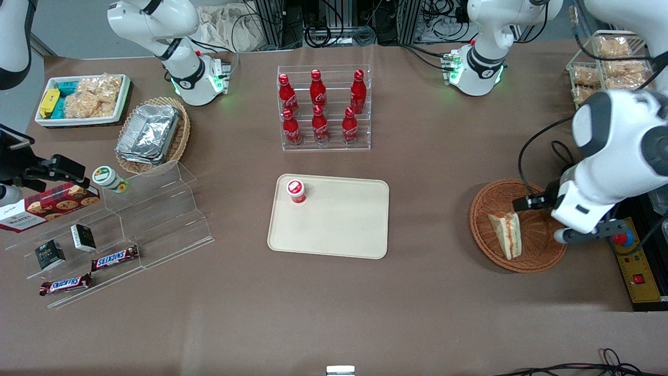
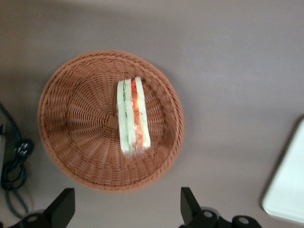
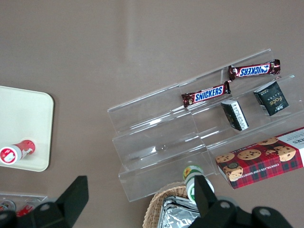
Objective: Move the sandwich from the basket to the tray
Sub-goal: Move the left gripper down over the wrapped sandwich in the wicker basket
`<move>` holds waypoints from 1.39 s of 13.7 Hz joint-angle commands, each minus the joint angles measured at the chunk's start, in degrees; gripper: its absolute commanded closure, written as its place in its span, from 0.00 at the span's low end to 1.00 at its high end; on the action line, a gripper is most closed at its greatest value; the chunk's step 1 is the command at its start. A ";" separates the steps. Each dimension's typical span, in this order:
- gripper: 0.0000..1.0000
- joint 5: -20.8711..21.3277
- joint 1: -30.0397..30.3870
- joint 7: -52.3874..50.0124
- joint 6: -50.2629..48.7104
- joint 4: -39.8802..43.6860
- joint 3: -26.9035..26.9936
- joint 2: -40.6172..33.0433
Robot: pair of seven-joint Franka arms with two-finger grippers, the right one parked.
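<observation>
Left arm: reached out from its base at the working end of the table, elbow raised, forearm angled downward, wrist bent toward the table. Gripper (image 2: pixel 123 209): pointed straight down, held above the table surface, nothing touched. Fingers (image 2: pixel 61 206): two dark pads spread wide apart, nothing held between them. Cable: looped from the forearm to the wrist.
</observation>
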 commanded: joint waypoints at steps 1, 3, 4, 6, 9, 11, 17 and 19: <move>0.00 1.76 0.12 -1.13 9.44 -5.99 0.41 1.85; 0.00 1.76 0.38 -1.21 15.34 -8.01 0.59 4.58; 0.00 1.76 0.38 -1.39 17.63 -8.80 0.59 5.63; 0.00 1.76 0.38 -1.65 22.20 -10.21 0.67 7.74; 0.07 1.76 0.38 -1.74 25.12 -11.89 1.55 9.16; 0.43 1.76 0.38 -1.57 25.03 -12.85 1.90 8.81; 1.00 1.76 0.38 -1.04 18.91 -9.45 2.08 4.87; 1.00 1.85 0.03 -0.78 10.75 -3.83 1.91 2.40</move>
